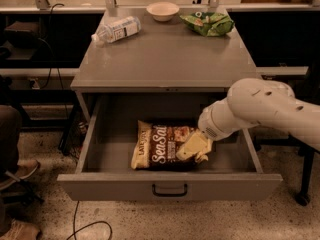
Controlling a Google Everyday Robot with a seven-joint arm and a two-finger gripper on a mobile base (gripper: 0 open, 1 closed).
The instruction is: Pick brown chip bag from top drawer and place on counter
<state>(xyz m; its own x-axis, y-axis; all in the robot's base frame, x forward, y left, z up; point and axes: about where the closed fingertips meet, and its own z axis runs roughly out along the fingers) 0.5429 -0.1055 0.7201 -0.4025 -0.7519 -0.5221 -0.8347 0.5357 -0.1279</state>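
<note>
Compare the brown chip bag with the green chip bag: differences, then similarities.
The brown chip bag is dark brown and cream with white lettering; the green chip bag is green. The brown one lies flat in the open drawer; the green one sits on the counter, back right. The gripper is at the brown one's right end, well away from the green one. Both are crinkly.
</note>
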